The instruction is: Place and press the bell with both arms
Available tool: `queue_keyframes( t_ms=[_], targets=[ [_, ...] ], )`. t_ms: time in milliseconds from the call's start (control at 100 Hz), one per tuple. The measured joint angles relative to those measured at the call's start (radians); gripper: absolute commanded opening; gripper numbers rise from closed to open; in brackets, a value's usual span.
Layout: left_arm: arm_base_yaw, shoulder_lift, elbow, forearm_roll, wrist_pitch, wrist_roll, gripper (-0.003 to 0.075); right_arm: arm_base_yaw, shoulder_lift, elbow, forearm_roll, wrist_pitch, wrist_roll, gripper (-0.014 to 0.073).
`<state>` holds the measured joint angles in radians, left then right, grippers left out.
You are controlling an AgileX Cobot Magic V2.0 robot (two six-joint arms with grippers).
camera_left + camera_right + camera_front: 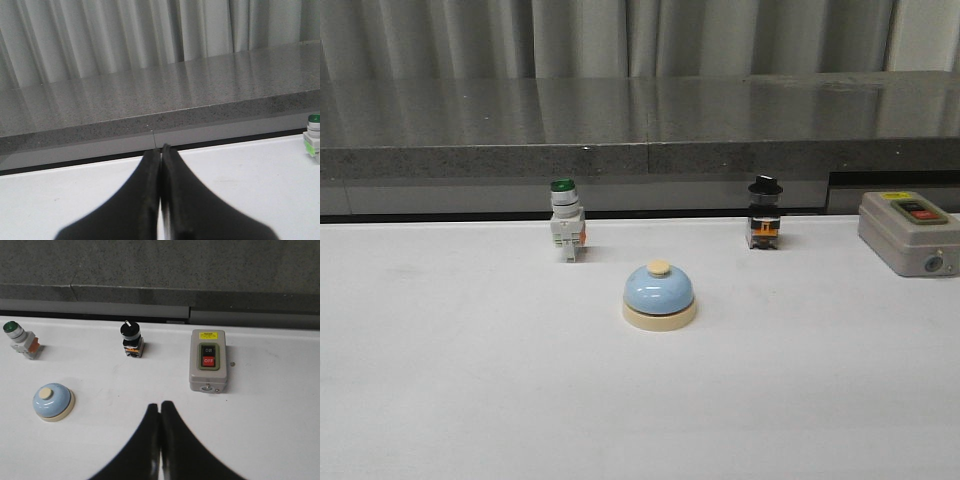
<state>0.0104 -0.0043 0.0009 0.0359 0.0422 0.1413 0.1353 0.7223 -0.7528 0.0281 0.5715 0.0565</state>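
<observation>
Left gripper (161, 150) pressed closed, empty, above the white counter (440, 380); the bell (659, 296) stands at centre, untouched; right gripper (160, 405) likewise closed on nothing. Neither arm shows in the front view; only the wrist cameras catch them

On the white worktop (450, 380), a green-capped push-button switch (566, 220) and a black-knobbed selector switch (764, 213) stand near the back edge. A grey ON/OFF button box (908, 232) sits far right, below a grey stone ledge (620, 120).
</observation>
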Motion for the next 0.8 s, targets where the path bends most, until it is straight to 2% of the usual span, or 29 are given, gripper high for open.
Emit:
queue_keyframes(
  t_ms=[170, 330, 800],
  targets=[
    [0.000, 0.000, 0.000, 0.000, 0.000, 0.000, -0.0020, 0.000, -0.185, 0.101, 0.000, 0.003, 0.000, -0.0060],
    [0.000, 0.000, 0.000, 0.000, 0.000, 0.000, -0.0019, 0.000, -0.286, 0.122, 0.000, 0.056, 0.000, -0.0060],
    [0.000, 0.000, 0.000, 0.000, 0.000, 0.000, -0.0019, 0.000, -0.305, 0.122, 0.000, 0.081, 0.000, -0.0060]
  ],
)
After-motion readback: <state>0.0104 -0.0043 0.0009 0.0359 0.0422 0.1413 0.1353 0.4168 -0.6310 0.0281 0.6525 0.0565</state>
